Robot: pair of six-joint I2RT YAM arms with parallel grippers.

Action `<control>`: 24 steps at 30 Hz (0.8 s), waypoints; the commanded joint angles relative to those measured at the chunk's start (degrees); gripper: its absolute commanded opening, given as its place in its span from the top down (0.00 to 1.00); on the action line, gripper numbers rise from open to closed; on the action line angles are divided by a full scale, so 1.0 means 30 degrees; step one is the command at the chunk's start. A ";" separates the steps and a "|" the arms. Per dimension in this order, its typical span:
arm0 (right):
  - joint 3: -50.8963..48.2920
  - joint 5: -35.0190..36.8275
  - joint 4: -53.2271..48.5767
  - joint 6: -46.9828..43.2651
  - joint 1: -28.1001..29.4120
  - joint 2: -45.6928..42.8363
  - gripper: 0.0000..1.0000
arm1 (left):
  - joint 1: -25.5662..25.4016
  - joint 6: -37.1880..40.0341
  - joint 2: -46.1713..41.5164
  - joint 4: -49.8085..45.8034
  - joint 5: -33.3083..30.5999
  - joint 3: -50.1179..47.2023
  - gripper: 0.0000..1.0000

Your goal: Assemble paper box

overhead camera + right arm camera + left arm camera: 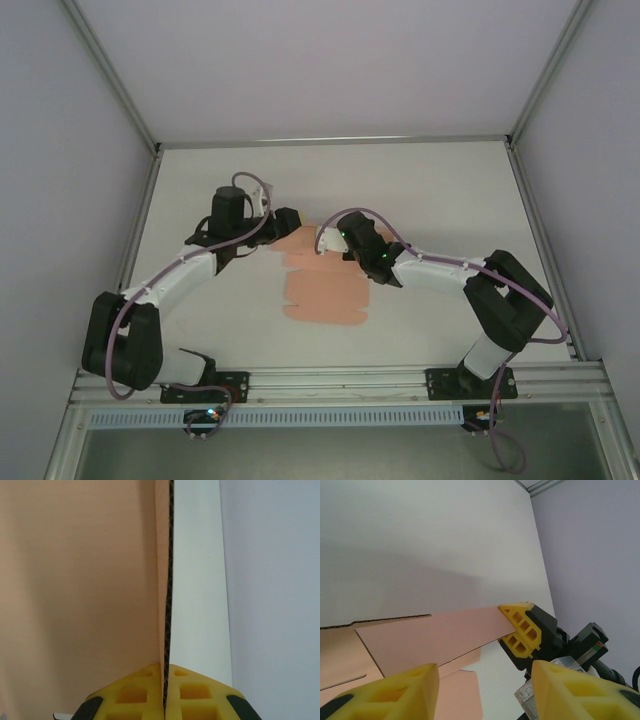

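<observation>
The task looks barely begun: the paper box is a mostly flat die-cut sheet lying about the middle of the table, well apart from every edge, with no wall standing and no box shape formed. All the folding and tab-locking appears left to do. Only a flap at the sheet's far end is lifted, pinched by the right gripper, whose fingers are pressed together on the card's thin edge. The left gripper hovers just beside that flap, its fingers apart and gripping nothing I can see. The card is matte salmon pink, thin, with a dark serrated cut edge, straight creases and a stepped, tabbed outline. The fingers are yellow ribbed blocks, and the table is smooth matte white.
</observation>
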 commanded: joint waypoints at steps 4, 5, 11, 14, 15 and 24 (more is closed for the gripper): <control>-0.0337 -0.0631 0.0900 0.0545 -0.0052 -0.0011 1.00 | -0.0225 0.0893 0.0287 -0.0654 0.1150 0.1051 0.51; -0.0450 -0.0605 0.1011 0.0386 -0.0032 0.0009 1.00 | -0.0234 0.1648 0.0010 -0.1760 0.0795 0.1574 0.51; -0.0426 -0.1098 0.0243 0.0612 -0.0036 -0.0159 1.00 | -0.0185 0.8234 -0.0648 -0.9619 -0.3778 0.5929 0.40; -0.0478 -0.1224 0.0268 0.0767 -0.0025 -0.0200 1.00 | 0.0057 0.8976 0.0913 -1.1579 -0.4098 0.7578 0.45; -0.0459 -0.1189 0.0304 0.0815 -0.0032 -0.0174 1.00 | 0.0076 0.8995 0.1473 -1.1803 -0.3728 0.7863 0.49; -0.0298 -0.0837 0.0372 0.1331 -0.0093 -0.0226 1.00 | -0.0760 0.8221 0.2859 -1.0778 -0.2788 0.6870 0.55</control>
